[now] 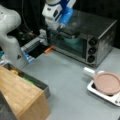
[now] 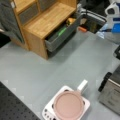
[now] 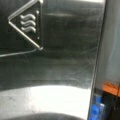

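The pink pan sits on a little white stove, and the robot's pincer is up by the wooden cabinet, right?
Not quite. The pink pan does sit on the little white stove, but the pincer is up by the silver toaster oven, not the wooden cabinet. A front view shows this.

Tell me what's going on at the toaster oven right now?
The arm's gripper is over the toaster oven at its top left corner in a front view, close to the metal top, which fills the wrist view. A teal bowl sits inside the oven. A pink pan rests on a white burner nearby, and the wooden cabinet's drawer stands open.
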Available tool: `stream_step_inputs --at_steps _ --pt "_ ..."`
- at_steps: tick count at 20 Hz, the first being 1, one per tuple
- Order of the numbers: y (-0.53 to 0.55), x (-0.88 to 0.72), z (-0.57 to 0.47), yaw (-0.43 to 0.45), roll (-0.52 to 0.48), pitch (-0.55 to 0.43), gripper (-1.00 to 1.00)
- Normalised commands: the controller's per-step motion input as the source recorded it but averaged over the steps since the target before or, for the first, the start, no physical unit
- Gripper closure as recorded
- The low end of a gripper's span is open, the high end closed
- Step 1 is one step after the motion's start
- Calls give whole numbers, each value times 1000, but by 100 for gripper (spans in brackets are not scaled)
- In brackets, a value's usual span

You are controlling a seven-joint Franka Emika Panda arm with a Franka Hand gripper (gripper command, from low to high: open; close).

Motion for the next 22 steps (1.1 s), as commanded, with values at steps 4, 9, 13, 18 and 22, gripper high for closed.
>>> stream_step_inputs --at_steps 4,9,13,18,22 --pt "105 -154 -251 -75 181 -188 -100" --pt "193 -184 -125 -86 85 -142 -100" --pt "318 -226 -72 -93 33 -101 -100" --pt "438 -183 -32 -144 11 -91 -100" --pt "415 -78 -35 -188 50 -106 -100"
